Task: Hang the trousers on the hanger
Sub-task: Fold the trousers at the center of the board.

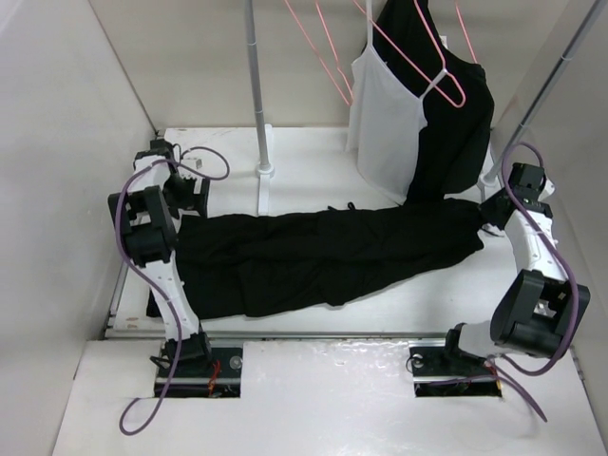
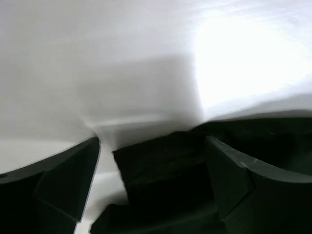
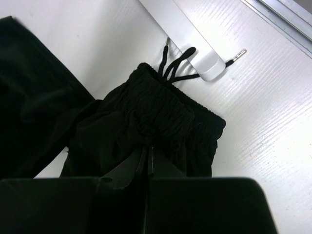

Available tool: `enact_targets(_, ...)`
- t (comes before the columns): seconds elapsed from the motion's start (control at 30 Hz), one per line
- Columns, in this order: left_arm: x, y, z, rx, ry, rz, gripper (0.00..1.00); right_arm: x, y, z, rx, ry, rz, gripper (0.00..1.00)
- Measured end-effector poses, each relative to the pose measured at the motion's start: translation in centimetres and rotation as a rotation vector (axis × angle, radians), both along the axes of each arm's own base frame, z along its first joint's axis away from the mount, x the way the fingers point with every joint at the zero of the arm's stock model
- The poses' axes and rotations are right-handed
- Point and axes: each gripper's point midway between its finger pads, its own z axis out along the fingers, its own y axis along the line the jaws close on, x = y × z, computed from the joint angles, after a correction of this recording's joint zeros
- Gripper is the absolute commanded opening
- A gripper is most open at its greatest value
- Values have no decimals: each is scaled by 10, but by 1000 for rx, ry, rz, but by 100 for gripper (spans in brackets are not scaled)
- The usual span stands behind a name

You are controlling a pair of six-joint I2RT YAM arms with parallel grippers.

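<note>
Across the table (image 1: 313,171), trousers (image 1: 323,252) left-to-right, waistband (image 3: 165,109) rightward.

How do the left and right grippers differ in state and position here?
The left gripper is open, with black fabric between its fingers; the right gripper is shut on the trousers. The left is at the leg ends, the right at the drawstring waistband. The left is low, the right raised, at opposite ends of the trousers.

- Trousers (image 1: 323,252): black, limp, lying lengthwise across the table. Legs run left; the gathered elastic waistband with loose drawstring is at the right end.
- Hanger (image 1: 323,62): thin pink wire, bare, hanging above the table's far side.
</note>
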Motion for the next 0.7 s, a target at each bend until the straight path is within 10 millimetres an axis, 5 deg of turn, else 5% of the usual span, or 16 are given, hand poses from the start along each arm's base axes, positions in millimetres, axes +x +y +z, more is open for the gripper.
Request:
enact_targets(0.03, 3, 3, -6, 7, 9, 14, 72, 1, 0, -3, 2, 6, 0, 0)
enact_targets(0.2, 17, 11, -1, 23, -21, 63, 54, 3, -1, -7, 6, 12, -1, 0)
enact_targets(0.3, 12, 11, -10, 24, -15, 76, 0, 4, -1, -6, 6, 6, -3, 0)
enact_targets(0.53, 19, 11, 0, 20, -34, 81, 0, 13, 3, -18, 33, 12, 30, 0)
enact_targets(0.6, 39, 17, 26, 30, -94, 85, 0, 18, 6, -19, 42, 4, 58, 0)
enact_targets(0.7, 84, 37, 99, 64, -288, 106, 0, 26, 9, -8, 39, -42, 104, 0)
